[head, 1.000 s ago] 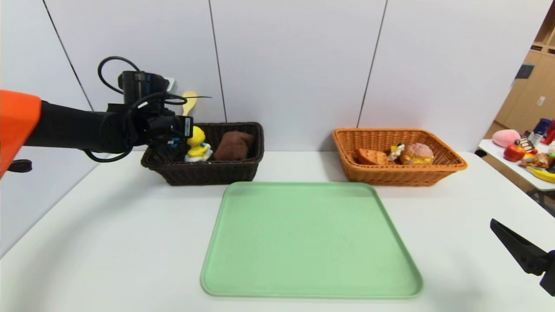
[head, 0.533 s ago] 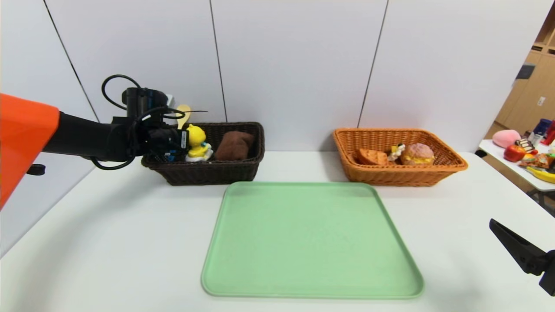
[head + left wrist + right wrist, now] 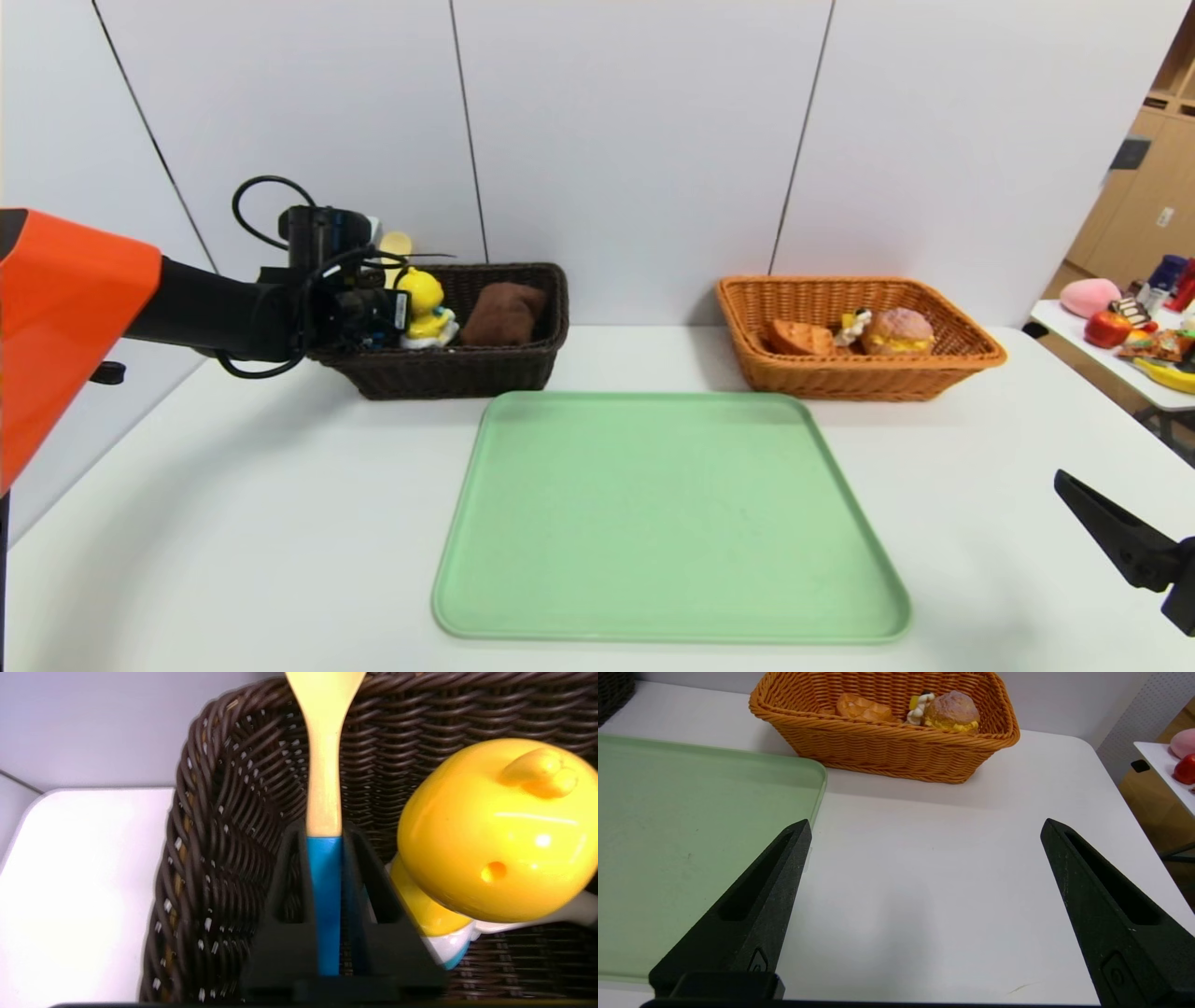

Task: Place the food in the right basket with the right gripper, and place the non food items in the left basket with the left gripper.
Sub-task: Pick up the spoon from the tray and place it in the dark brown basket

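Observation:
My left gripper (image 3: 378,313) is down in the left end of the dark brown basket (image 3: 448,369), shut on the blue handle of the yellow spoon (image 3: 324,788); the spoon's bowl (image 3: 396,246) sticks up above the rim. The yellow duck toy (image 3: 425,303) stands right beside it, close in the left wrist view (image 3: 495,830), with the brown towel (image 3: 504,313) further along. The peeler is hidden. The orange-tan basket (image 3: 854,373) holds the waffle wedge (image 3: 798,338) and the bun (image 3: 898,331). My right gripper (image 3: 924,828) is open and empty, low at the table's right front.
A light green tray (image 3: 667,513) lies mid-table in front of both baskets. A side table (image 3: 1134,369) at the far right carries toy fruit and other items. A white wall stands just behind the baskets.
My left gripper has lowered with the spoon into the dark basket's left end, beside the duck. The right arm has not moved.

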`<state>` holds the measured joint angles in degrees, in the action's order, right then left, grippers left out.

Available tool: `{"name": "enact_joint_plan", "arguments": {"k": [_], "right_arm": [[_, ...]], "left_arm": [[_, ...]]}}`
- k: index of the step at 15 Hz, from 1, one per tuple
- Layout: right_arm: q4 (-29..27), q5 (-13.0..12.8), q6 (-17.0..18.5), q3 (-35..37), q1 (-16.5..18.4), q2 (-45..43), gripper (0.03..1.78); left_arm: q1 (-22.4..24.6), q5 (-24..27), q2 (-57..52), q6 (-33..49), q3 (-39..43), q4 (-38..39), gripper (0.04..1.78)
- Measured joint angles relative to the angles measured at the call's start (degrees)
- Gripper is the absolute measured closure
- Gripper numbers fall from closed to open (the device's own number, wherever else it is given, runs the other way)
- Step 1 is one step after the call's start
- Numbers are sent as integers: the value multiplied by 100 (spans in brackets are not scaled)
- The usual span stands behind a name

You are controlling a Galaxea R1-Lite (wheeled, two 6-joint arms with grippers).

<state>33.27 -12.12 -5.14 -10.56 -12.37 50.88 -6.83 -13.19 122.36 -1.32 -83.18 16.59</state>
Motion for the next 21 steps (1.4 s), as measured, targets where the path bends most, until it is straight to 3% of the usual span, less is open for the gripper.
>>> {"name": "enact_joint_plan", "arguments": {"k": [3, 8, 13, 21], "right_arm": [[0, 0, 0, 0, 0, -1, 11], [0, -4, 2, 9, 0, -12, 11], [9, -4, 2, 9, 0, -28, 11], [0, 5, 0, 0, 0, -122, 11]], "left_arm": [[5, -17, -20, 33, 18, 24, 100], [-4, -9, -213, 35, 38, 22, 58], [-4, 33, -524, -24, 38, -22, 36], [7, 11, -835, 5, 385, -229, 21]]}}
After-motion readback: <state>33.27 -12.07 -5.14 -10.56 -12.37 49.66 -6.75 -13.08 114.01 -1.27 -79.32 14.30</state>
